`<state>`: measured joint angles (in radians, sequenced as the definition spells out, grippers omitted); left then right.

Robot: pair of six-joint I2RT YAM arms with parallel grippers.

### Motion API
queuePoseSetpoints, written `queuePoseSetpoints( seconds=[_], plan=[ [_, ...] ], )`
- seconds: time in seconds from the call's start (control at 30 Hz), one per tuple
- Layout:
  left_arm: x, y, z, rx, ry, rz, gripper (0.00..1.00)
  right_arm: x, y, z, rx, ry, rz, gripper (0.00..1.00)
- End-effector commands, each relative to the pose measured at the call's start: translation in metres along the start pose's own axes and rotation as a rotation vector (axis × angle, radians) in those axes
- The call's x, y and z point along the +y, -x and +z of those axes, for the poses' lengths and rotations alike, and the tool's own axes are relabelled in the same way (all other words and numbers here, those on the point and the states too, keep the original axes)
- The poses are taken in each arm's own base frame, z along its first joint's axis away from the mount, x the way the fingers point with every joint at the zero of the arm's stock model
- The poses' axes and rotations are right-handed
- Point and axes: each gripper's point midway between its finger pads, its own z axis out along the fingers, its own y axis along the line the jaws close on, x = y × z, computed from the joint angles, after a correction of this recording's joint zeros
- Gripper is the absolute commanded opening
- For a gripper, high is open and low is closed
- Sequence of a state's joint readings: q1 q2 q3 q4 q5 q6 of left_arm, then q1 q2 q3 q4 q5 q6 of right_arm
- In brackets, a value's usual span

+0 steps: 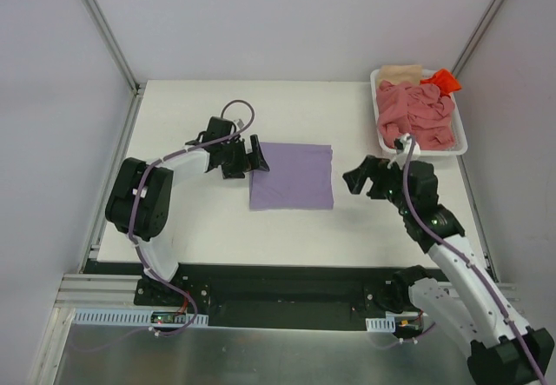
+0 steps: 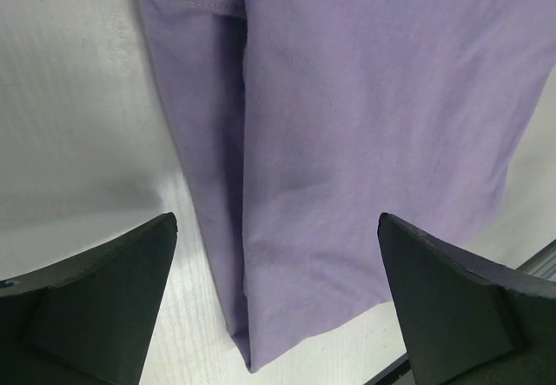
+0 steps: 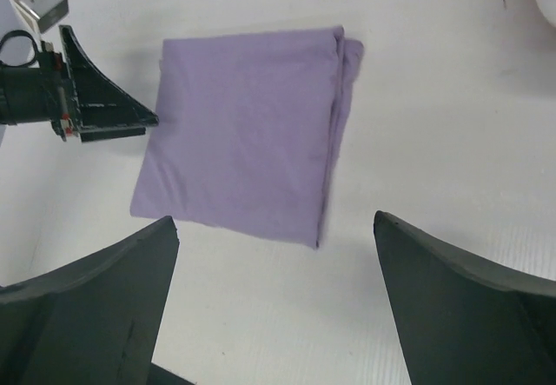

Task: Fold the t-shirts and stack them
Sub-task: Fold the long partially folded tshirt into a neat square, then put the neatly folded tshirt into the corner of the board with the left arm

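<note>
The lavender t-shirt point(image 1: 291, 176) lies folded flat at the centre of the table point(image 1: 200, 229), probably as base of the stack; my left gripper point(image 1: 248, 163) and right gripper point(image 1: 359, 176) hang open and empty at its sides.

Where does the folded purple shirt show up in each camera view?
Top external: purple shirt at the centre of the table.
Left wrist: it fills the upper middle of the picture.
Right wrist: upper centre, lying flat.
Shared landmark: the left end effector, open at the shirt's edge, shows in every view.
</note>
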<state>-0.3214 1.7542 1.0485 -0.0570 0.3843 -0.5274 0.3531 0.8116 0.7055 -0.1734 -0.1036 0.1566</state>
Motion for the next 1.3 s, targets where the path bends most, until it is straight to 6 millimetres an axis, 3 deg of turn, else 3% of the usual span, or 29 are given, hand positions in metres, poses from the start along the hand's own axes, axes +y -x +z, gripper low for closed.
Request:
queuePoseSetpoints(
  seconds=[0.0,0.27,0.37,0.53,0.73,0.9,1.1,1.27],
  plan=[
    [0.005,0.004,0.016,-0.013,0.048,0.02,0.97,-0.02,-0.026,-0.016,-0.038,-0.047,0.065,0.96],
    [0.019,-0.004,0.045,0.046,0.16,0.034,0.7,-0.021,-0.033,-0.039,-0.102,-0.025,0.1,0.96],
    [0.024,-0.014,0.053,0.064,0.212,0.037,0.39,-0.014,-0.033,-0.041,-0.112,0.012,0.126,0.96],
    [0.039,-0.009,0.053,0.038,0.353,0.077,0.0,-0.015,-0.039,-0.036,-0.087,0.019,0.099,0.96],
    [0.057,0.031,0.028,-0.066,0.542,0.154,0.0,-0.012,-0.051,-0.032,-0.031,0.046,0.077,0.96],
    [0.068,0.071,0.014,-0.117,0.575,0.158,0.0,-0.014,-0.055,-0.03,-0.018,0.046,0.048,0.96],
    [0.068,0.117,0.022,-0.165,0.591,0.168,0.0,-0.023,-0.054,-0.028,-0.026,0.007,0.02,0.96],
    [0.078,0.167,0.033,-0.189,0.572,0.015,0.0,-0.033,-0.055,-0.024,-0.027,-0.045,0.02,0.96]
  ],
)
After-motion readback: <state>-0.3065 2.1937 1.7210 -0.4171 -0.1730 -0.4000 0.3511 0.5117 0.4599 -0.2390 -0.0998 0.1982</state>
